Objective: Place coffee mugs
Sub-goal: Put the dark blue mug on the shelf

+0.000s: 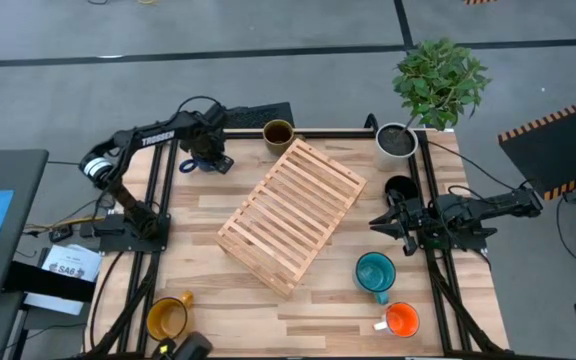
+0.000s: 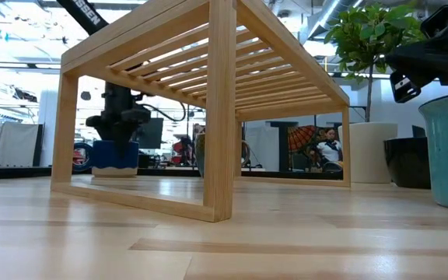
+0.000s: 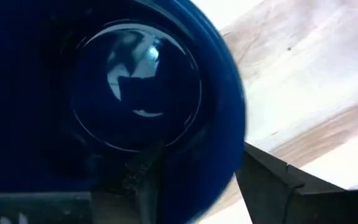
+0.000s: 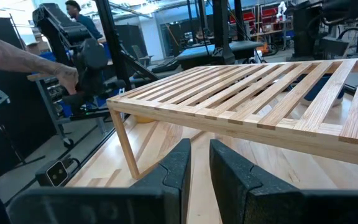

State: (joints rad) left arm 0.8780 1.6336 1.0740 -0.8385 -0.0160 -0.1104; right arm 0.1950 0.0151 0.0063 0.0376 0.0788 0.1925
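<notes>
My left gripper (image 1: 206, 152) is at the table's far left, closing on the dark blue mug (image 2: 115, 155), which fills the left wrist view (image 3: 135, 93). The olive-brown mug (image 1: 277, 134) stands at the far edge beside the wooden slatted rack (image 1: 290, 212). The black mug (image 1: 400, 188), teal mug (image 1: 375, 272) and orange mug (image 1: 401, 319) stand on the right side, and the yellow mug (image 1: 167, 317) stands near left. My right gripper (image 1: 378, 222) hovers part open between the black and teal mugs, pointing at the rack (image 4: 241, 93). My left gripper is closing on the dark blue mug's rim wall (image 3: 219, 168), with one finger (image 3: 145, 180) inside the cup and the other finger (image 3: 269, 183) outside. It comes from above, pointing down. The mug is upright, its base at the tabletop in the low view.
A white plant pot (image 1: 396, 143) with a leafy plant stands at the far right corner. The rack lies slantwise across the table's middle. Bare wood shows near the front centre (image 1: 268, 320). A person's arm (image 4: 17, 56) shows beyond the table in the right wrist view.
</notes>
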